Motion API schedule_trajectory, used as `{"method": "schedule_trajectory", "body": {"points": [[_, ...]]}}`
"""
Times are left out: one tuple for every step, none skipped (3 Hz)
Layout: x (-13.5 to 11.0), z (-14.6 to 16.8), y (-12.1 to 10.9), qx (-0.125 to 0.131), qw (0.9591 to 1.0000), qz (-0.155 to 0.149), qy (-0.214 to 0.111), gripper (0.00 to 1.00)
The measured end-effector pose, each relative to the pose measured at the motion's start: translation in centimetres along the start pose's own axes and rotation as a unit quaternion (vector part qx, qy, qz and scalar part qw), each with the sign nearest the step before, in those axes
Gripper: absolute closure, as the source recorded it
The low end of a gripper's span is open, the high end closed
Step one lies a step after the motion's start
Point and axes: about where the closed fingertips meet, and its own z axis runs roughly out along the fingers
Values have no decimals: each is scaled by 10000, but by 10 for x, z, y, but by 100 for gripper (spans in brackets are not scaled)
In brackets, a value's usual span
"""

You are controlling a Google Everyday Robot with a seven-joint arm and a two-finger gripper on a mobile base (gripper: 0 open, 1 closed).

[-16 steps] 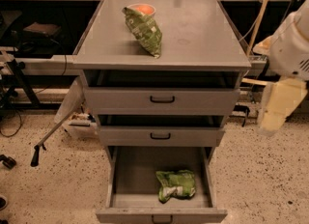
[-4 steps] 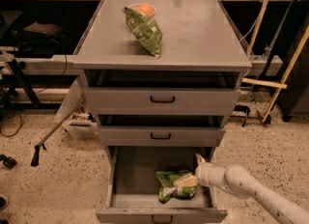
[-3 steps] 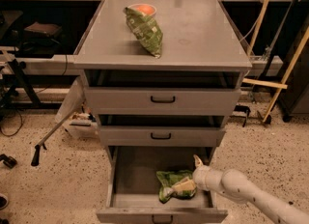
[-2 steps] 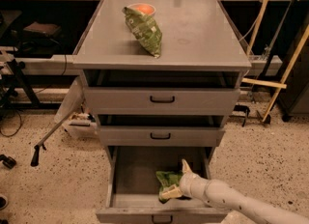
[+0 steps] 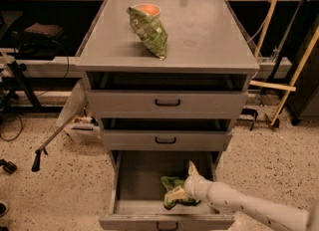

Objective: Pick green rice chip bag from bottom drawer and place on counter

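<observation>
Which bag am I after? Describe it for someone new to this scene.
Find the grey three-drawer cabinet and look into its open bottom drawer. The green rice chip bag lies crumpled near the front, right of centre, with the end effector at it. It is squat and bright green, unlike the long olive bag on the counter.

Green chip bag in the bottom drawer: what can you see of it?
The green rice chip bag is bright green and crumpled, like a thin wrapper. It lies on the grey floor of the open bottom drawer, near its front and right of the middle. The gripper reaches in from the right and covers part of it.
</observation>
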Motion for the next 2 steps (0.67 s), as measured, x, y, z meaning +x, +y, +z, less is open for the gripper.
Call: {"method": "schedule_trajectory", "body": {"points": [[13, 22, -49, 609, 9966, -139, 546, 0], [25, 34, -64, 852, 9926, -301, 816, 0]]}}
